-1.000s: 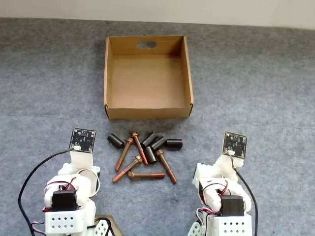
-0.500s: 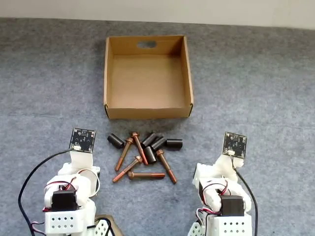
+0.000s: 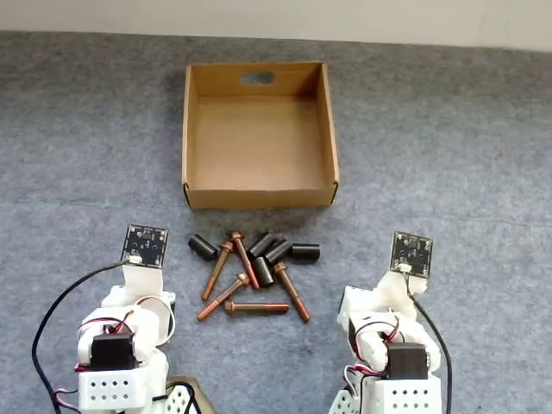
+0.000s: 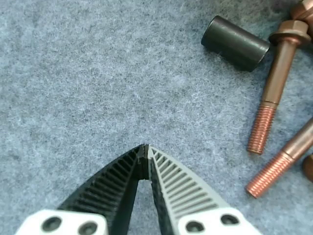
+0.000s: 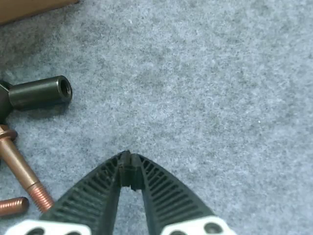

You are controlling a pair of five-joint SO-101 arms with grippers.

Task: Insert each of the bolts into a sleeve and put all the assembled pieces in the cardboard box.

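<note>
Several copper bolts [image 3: 245,259] and black sleeves [image 3: 305,253] lie in a loose pile on the grey carpet, just in front of the open cardboard box [image 3: 188,129], which holds nothing. My left gripper [image 4: 145,152] is shut over bare carpet, beside a sleeve [image 4: 235,42] and two bolts [image 4: 273,95]. My right gripper [image 5: 128,160] is shut too, over carpet, with a sleeve [image 5: 40,92] and a bolt [image 5: 19,167] off to its side. In the high view both arms sit folded at the near edge, left [image 3: 138,259] and right [image 3: 407,263] of the pile.
Grey carpet [image 3: 448,138] covers the whole work surface. A pale wall strip [image 3: 276,15] runs along the far edge. A black cable [image 3: 60,306] loops beside the left arm's base.
</note>
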